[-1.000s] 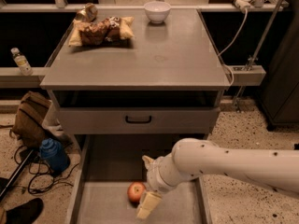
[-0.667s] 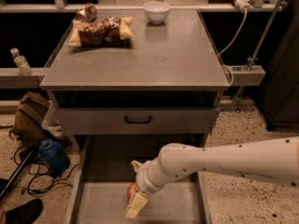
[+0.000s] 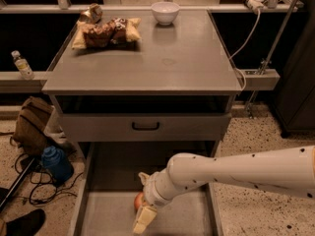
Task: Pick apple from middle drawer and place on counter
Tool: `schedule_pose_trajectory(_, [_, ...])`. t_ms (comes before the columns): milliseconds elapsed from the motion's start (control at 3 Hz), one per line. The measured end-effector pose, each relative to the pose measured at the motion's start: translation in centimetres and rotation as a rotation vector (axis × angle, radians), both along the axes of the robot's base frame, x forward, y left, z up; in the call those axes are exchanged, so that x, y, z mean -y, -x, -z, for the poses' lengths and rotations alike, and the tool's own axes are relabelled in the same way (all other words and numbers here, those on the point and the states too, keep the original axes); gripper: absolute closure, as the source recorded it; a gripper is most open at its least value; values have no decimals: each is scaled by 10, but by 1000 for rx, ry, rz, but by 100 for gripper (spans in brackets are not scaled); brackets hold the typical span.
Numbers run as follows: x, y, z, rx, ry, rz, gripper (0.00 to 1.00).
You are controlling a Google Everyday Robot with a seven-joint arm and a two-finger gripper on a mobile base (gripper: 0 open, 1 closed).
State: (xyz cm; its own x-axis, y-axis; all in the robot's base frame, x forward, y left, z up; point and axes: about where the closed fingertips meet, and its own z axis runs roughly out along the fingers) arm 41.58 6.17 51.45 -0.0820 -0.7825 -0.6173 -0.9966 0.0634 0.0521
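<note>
The broad, flat, matte grey surface (image 3: 167, 58) tops the drawer cabinet. At its back stand a crinkled brown-and-yellow snack bag (image 3: 106, 32) and a small white bowl (image 3: 165, 11), close to each other. Below it, a grey drawer front with a black handle (image 3: 145, 127) is closed. Under that, the wide grey middle drawer (image 3: 106, 215) is pulled out. A thick white arm (image 3: 236, 173) reaches in from the right, low over the drawer floor. Its gripper (image 3: 141, 202) sits near the drawer's middle with its pale fingers (image 3: 142, 219) spread apart. The small round red-orange apple (image 3: 138, 199) lies on the drawer floor between them, half hidden by the wrist.
</note>
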Motion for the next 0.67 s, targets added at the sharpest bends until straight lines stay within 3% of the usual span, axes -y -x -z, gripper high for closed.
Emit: schedule_pose_trajectory(667, [-30, -21, 68, -20, -70, -38, 0])
